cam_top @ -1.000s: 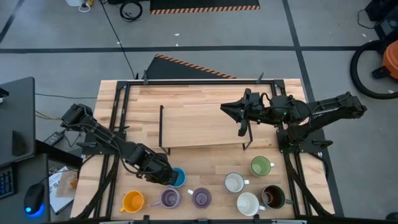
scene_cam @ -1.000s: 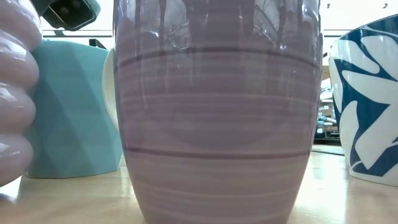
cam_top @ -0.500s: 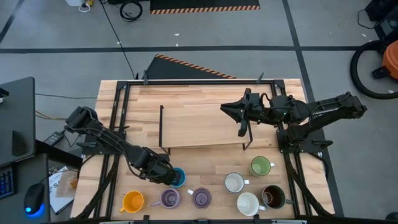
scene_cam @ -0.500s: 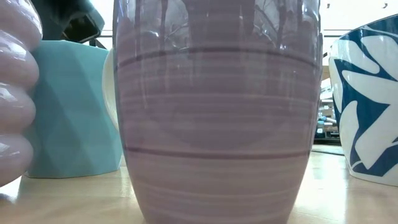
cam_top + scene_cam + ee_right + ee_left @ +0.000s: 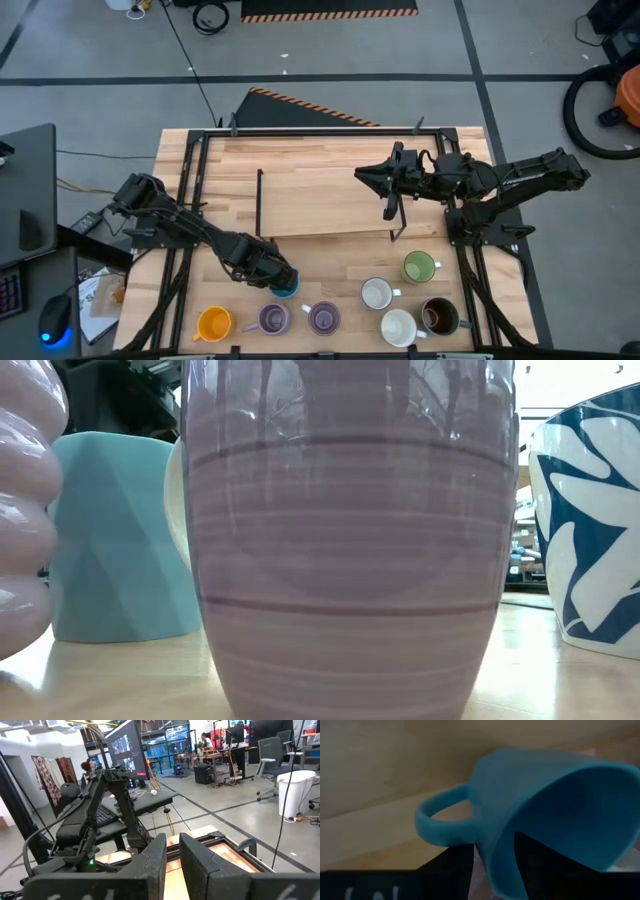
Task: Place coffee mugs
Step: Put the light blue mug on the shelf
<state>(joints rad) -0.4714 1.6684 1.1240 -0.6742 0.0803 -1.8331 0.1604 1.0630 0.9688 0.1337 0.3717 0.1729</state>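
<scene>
The left gripper [image 5: 277, 279] is closing on the blue mug [image 5: 287, 285]: in the left wrist view one dark finger sits inside the cup and the other outside, astride the wall beside the handle. Over the last second the left arm has pushed further toward the mug, and the mug has shifted a little with it; in the low view the gripper that showed above the teal cup has dropped lower behind it. I judge this to be the grasp about to be made, with the lift to come — the mug still stands upright, but a wall pinch like this could let it swing.

Taking the wooden shelf [image 5: 325, 205] in the middle of the table as the landmark, the blue mug sits just in front of its left leg. The rest wait in a loose row along the table's near edge, further from the shelf: the orange mug [image 5: 213, 324], two purple mugs [image 5: 274, 319] [image 5: 323, 318], two white mugs [image 5: 376, 294] [image 5: 398, 326], the dark brown mug [image 5: 438, 316] and the green mug [image 5: 419, 266] below the shelf's right leg. None stands on the shelf yet, so the placing has hardly begun.

The right gripper [image 5: 366, 176] hangs unmoved over the shelf's right half, empty — its fingers nearly together with only a narrow slit between them.
</scene>
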